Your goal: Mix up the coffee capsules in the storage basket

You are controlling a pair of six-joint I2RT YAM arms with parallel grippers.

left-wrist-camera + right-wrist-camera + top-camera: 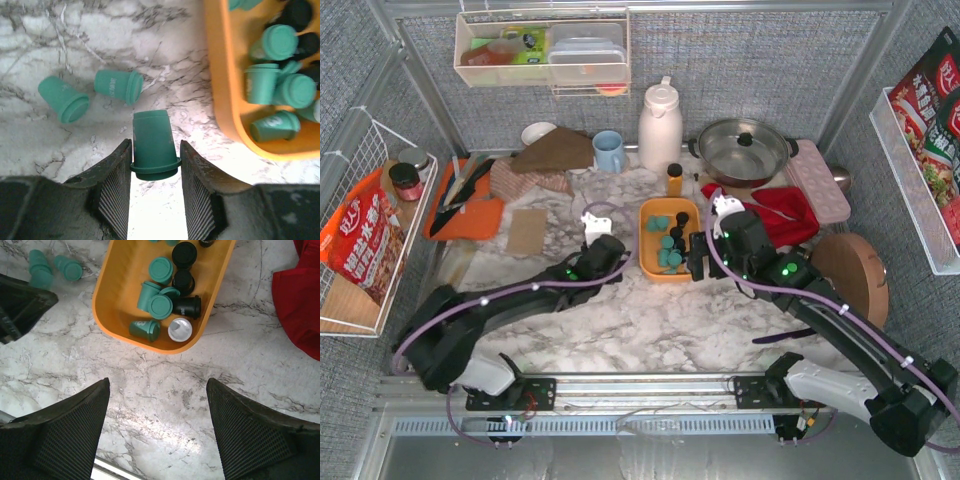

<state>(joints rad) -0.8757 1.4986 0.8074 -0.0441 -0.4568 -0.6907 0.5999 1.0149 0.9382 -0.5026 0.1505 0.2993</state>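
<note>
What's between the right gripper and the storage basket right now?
Only bare marble table, seen in the right wrist view between the right gripper and the storage basket.

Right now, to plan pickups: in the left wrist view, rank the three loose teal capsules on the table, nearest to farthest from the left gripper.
1. Nearest capsule, centre, between the jaws of the left gripper.
2. Middle capsule, lying beyond it, slightly left.
3. Far-left capsule, lying farthest left.

teal capsules [161, 269], orange basket [120, 270], marbled table [165, 390]
</note>
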